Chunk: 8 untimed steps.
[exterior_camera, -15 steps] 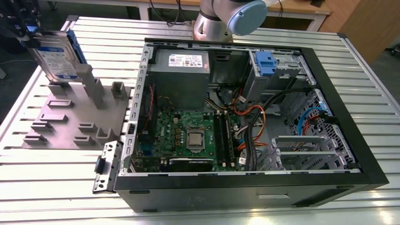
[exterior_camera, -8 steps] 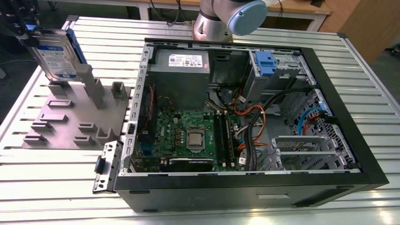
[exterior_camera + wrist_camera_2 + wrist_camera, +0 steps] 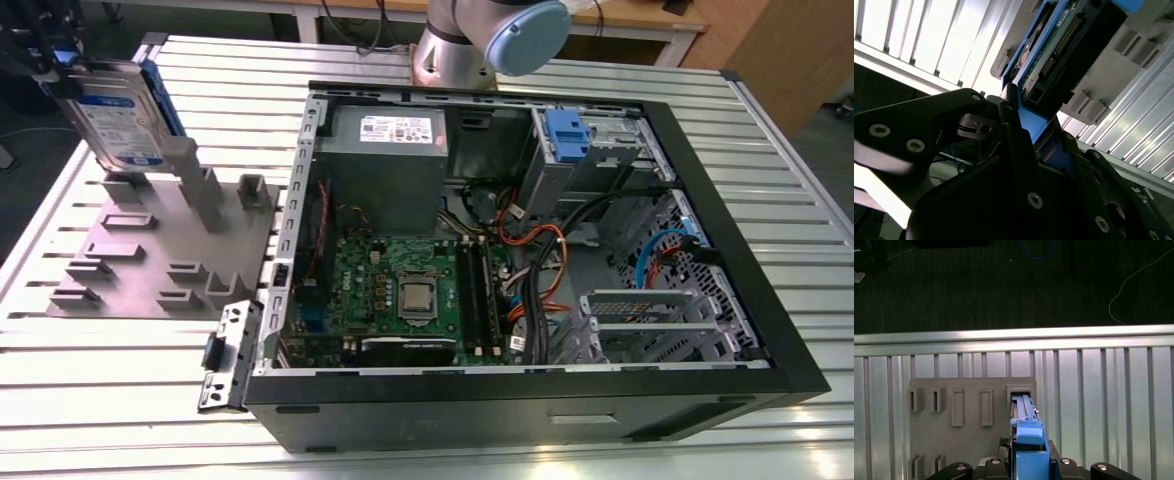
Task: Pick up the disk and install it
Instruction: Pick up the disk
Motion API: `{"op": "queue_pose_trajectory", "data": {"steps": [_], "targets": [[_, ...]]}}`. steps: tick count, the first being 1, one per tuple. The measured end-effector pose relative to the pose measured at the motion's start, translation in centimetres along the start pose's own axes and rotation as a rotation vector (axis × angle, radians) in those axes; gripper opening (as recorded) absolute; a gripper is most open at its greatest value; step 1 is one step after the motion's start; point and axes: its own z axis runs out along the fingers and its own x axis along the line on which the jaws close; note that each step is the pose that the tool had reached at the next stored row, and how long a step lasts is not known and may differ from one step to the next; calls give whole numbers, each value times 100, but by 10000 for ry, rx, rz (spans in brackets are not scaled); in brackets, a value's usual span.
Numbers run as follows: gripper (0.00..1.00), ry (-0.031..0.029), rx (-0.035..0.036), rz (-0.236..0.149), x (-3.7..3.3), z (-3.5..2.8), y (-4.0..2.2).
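The disk [image 3: 123, 112], silver with a white-and-blue label and a blue bracket, stands on edge at the exterior view's far left. My gripper [image 3: 74, 65] is shut on its upper end. Its lower end hangs at the tall post of the grey holder plate [image 3: 134, 250]; I cannot tell whether they touch. In the second wrist view the black fingers [image 3: 1014, 130] clamp the blue bracket, and the disk [image 3: 1054, 50] shows its green circuit board. In the first wrist view the disk [image 3: 1026, 437] runs edge-on from my gripper [image 3: 1026, 462] toward a dark slot [image 3: 1019, 391] in the holder plate [image 3: 969, 440].
An open computer case [image 3: 781, 300] lies on the slatted metal table [image 3: 120, 380], with motherboard, cables and a grey power supply box [image 3: 387, 150] inside. A drive bay with a blue latch [image 3: 567, 135] sits at its far corner. The arm's base [image 3: 461, 45] stands behind the case.
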Motion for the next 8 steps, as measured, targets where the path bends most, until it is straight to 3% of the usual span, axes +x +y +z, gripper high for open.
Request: {"op": "queue_pose_trajectory", "data": {"steps": [8], "targets": [[36,-1,0,0,0,-22,0]]}}
